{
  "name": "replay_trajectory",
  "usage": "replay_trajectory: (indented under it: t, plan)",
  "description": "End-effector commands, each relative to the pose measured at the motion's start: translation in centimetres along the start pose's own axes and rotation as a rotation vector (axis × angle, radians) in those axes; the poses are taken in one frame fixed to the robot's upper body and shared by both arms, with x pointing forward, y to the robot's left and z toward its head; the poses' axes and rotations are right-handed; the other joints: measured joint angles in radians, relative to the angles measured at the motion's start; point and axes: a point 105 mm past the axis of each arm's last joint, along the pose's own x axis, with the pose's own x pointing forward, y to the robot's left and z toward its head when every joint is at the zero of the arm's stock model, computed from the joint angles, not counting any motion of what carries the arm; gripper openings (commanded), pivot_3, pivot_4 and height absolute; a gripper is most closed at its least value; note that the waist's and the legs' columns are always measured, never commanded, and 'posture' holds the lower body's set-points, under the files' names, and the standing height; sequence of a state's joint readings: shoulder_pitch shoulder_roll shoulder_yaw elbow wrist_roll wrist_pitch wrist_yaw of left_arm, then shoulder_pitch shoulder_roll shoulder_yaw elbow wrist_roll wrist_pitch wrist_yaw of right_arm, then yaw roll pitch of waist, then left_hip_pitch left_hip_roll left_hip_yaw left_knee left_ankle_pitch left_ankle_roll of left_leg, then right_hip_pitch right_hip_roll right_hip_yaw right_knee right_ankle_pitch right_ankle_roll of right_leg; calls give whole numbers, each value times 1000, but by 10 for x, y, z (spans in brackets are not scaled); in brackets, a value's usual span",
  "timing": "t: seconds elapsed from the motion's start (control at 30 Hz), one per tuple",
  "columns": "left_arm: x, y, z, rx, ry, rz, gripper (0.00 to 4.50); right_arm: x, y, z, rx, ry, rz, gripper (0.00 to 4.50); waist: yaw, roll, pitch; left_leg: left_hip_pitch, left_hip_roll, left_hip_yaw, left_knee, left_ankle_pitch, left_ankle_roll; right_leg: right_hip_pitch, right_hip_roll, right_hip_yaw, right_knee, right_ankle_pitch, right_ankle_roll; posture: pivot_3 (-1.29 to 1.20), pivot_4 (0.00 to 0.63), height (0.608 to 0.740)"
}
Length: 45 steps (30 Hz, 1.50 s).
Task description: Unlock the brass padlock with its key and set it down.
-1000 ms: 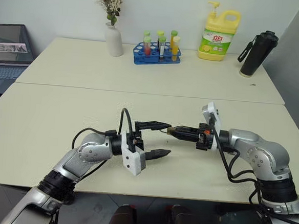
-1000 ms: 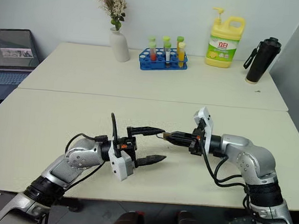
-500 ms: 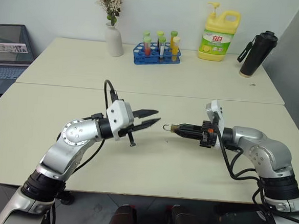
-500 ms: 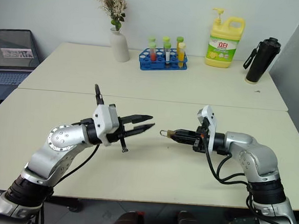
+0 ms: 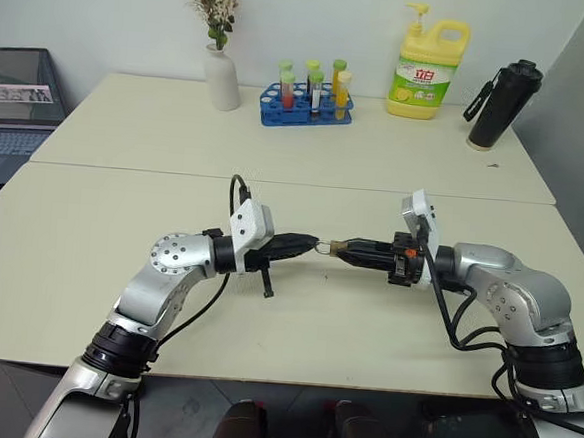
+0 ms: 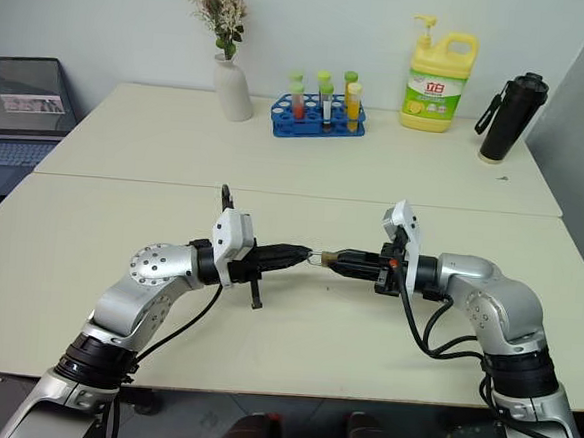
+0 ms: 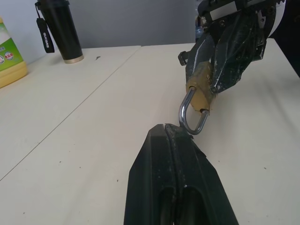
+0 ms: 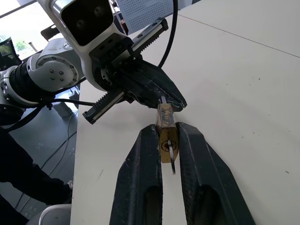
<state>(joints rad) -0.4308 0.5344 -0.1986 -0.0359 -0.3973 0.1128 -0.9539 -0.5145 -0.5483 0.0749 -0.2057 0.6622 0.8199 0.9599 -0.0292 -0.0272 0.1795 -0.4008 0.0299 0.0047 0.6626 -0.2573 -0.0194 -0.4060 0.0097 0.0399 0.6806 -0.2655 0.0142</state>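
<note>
The brass padlock (image 5: 338,248) hangs above the table between the two arms, shackle (image 7: 192,117) pointing toward my left gripper. My right gripper (image 5: 344,249) is shut on its brass body (image 8: 166,133), one finger on each flat side. A thin silvery sliver (image 8: 172,161) shows at the keyhole end; I cannot tell whether it is the key. My left gripper (image 5: 312,245) is shut, its fingertips (image 7: 166,133) up against the shackle loop. Whether the loop is pinched between them or only touched I cannot tell.
On the cream table (image 5: 122,217), along the back, stand a white vase of dried flowers (image 5: 222,79), a blue rack of test tubes (image 5: 307,105), a yellow detergent bottle (image 5: 427,73) and a black flask (image 5: 501,103). A laptop (image 5: 14,109) sits off the left edge.
My left gripper went from wide open to shut, rolled over, and moved right until its tips met the shackle. The right gripper kept still with the padlock.
</note>
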Motion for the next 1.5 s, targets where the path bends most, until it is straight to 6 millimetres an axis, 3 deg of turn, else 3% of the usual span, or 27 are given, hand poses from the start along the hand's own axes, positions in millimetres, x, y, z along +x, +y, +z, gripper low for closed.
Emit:
replay_trajectory:
  t: [0.03,0.3,0.87,1.5]
  plan:
    - [6,-2,13,9,-45,-24,0,-2,6,12,-45,-35,16,143,0,0,0,0,0,0,0,0,0,0,0,0,0,0,0,0,150,740]
    - [-2,-16,12,-28,-23,-73,0,-2,3,12,-34,-40,9,143,0,0,0,0,0,0,0,0,0,0,0,0,0,0,0,0,150,740]
    - [-7,-16,39,-99,-89,-44,0,0,3,8,-23,-30,17,143,0,0,0,0,0,0,0,0,0,0,0,0,0,-2,3,0,150,740]
    - [-2,-7,38,-78,-93,-6,0,0,7,6,-23,-23,37,143,0,0,0,0,0,0,0,0,0,0,0,0,0,-2,4,0,150,740]
